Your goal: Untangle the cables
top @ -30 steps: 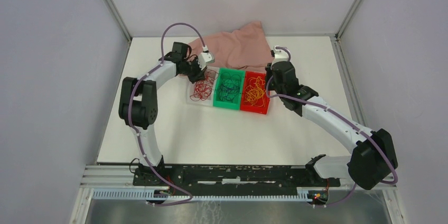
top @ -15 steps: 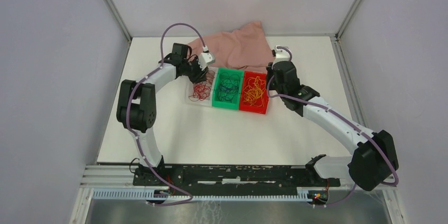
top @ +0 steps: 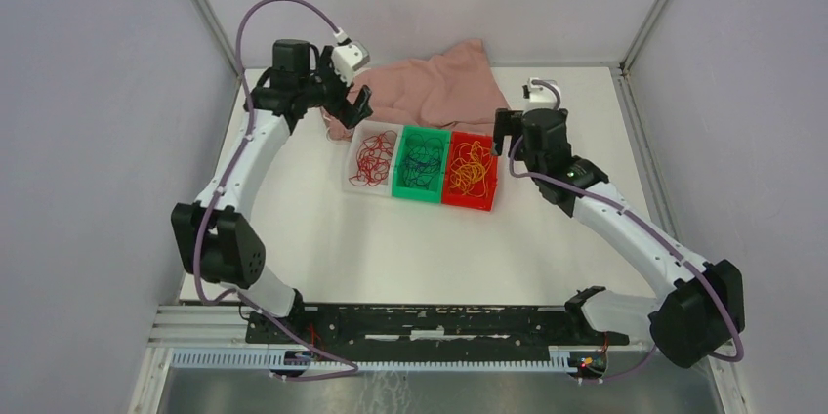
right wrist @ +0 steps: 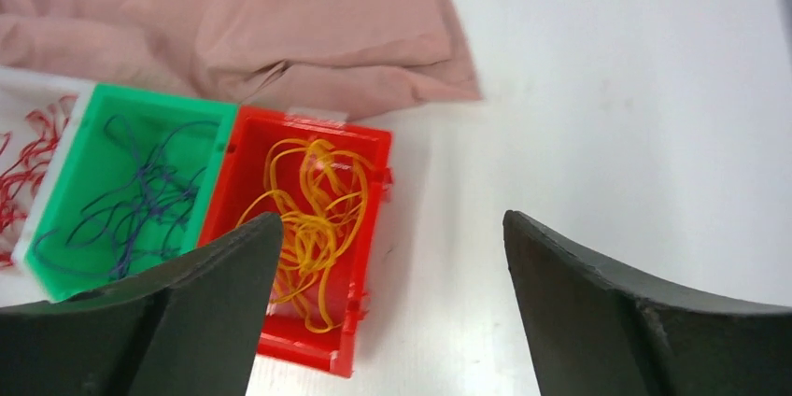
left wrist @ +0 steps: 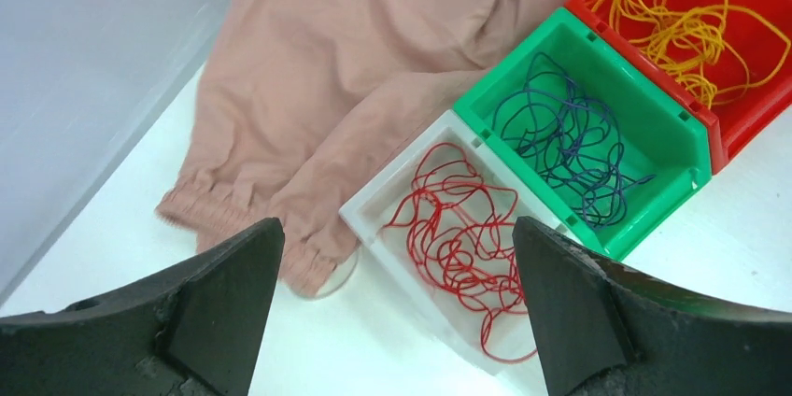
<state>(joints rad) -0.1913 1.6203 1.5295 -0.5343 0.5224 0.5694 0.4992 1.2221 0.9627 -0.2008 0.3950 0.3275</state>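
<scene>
the cables (top: 422, 160) lie sorted in three bins side by side on the surface (top: 391, 238): red in the white bin (left wrist: 360, 214), blue in the green bin (left wrist: 686, 148), yellow in the red bin (right wrist: 308, 118). a pink cloth (top: 439, 87) lies just beyond, on the far side. the left pincer (left wrist: 394, 228) and right pincer (right wrist: 390, 220) hang wide open, empty.

Cables (top: 422, 162) lie in three bins (top: 418, 195) side by side on the table (top: 410, 248) (cloth (top: 439, 87) just behind)

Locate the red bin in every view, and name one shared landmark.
Top external: red bin, middle, rightmost of three bins.
Left wrist: red bin, top right corner.
Right wrist: red bin, lower left of centre.
Shared landmark: green bin right beside it, in all three.
</scene>
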